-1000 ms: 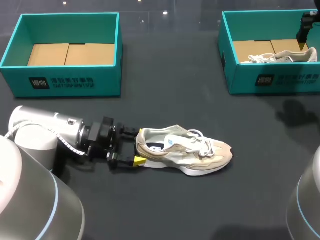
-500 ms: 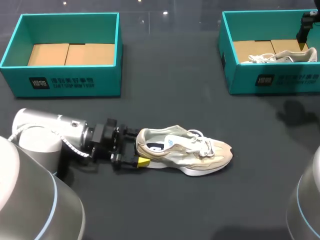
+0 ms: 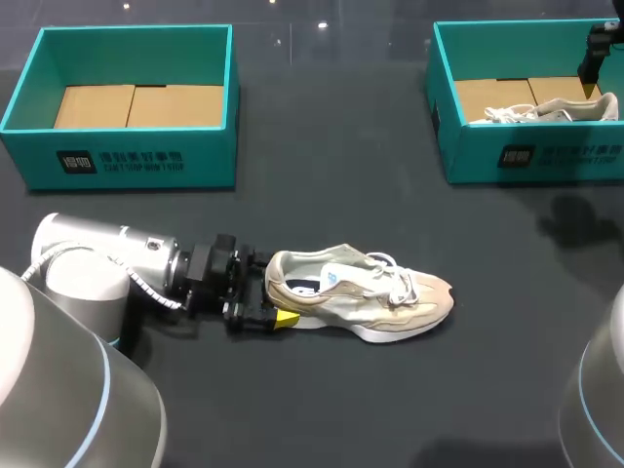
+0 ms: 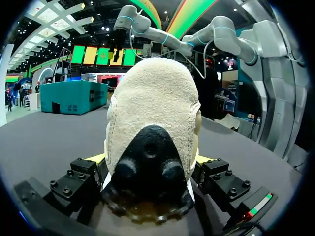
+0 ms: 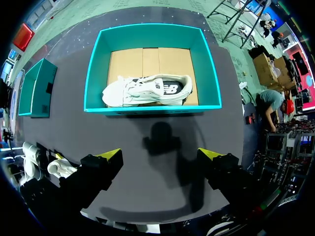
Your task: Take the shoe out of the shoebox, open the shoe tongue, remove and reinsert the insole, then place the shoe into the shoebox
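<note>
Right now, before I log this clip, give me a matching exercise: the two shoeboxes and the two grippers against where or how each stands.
Column one:
1 left shoebox
2 right shoebox
3 left gripper
4 right gripper

Column two:
a open, nothing between its fingers
b holds a white shoe
c at the heel of the shoe on the table
d has no shoe in it

Pairs: 1-d, 2-b, 3-c, 4-a.
</note>
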Robot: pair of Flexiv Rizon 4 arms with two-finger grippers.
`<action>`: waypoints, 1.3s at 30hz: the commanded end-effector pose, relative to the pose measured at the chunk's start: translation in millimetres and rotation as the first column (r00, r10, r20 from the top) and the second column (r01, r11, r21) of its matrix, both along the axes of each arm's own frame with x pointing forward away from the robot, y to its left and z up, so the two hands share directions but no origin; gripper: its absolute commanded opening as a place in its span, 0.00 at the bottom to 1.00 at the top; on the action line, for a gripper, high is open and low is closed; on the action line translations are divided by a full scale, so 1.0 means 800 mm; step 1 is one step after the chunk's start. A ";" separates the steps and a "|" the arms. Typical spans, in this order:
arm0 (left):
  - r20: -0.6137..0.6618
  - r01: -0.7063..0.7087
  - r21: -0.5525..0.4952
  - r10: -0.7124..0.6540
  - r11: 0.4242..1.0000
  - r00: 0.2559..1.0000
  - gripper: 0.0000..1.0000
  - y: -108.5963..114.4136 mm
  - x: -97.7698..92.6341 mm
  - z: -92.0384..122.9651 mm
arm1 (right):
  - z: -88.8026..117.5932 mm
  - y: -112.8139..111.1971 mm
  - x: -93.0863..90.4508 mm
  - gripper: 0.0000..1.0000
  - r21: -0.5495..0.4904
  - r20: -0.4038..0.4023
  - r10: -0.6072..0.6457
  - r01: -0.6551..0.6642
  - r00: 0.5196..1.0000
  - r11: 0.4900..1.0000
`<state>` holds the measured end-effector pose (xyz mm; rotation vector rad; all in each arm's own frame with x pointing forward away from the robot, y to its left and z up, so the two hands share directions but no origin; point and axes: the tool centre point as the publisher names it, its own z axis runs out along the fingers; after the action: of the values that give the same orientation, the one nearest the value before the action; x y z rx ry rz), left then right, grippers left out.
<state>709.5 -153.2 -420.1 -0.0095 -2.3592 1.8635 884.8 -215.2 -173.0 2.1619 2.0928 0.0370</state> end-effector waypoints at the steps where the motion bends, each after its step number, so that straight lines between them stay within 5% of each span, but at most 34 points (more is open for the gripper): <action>1: 0.000 -0.004 0.001 0.004 1.000 1.000 0.53 -0.006 -0.001 -0.005 | 0.000 0.001 0.000 1.00 -0.001 -0.001 -0.001 0.001 1.000 1.000; 3: -0.001 -0.006 -0.001 0.006 1.000 1.000 0.35 -0.006 0.000 -0.006 | 0.000 0.001 0.000 1.00 -0.001 -0.001 -0.001 0.001 1.000 1.000; 5: -0.003 -0.007 -0.004 0.007 1.000 1.000 0.00 -0.006 0.001 -0.006 | 0.000 0.001 0.000 1.00 -0.001 -0.001 -0.001 0.001 1.000 1.000; 39: -0.014 0.026 -0.006 -0.026 1.000 1.000 0.00 0.004 0.007 -0.002 | 0.000 0.001 0.000 1.00 -0.001 -0.001 -0.001 0.001 1.000 1.000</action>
<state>713.7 -151.4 -419.8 -0.0267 -2.3329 1.8535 884.8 -215.2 -173.0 2.1619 2.0928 0.0370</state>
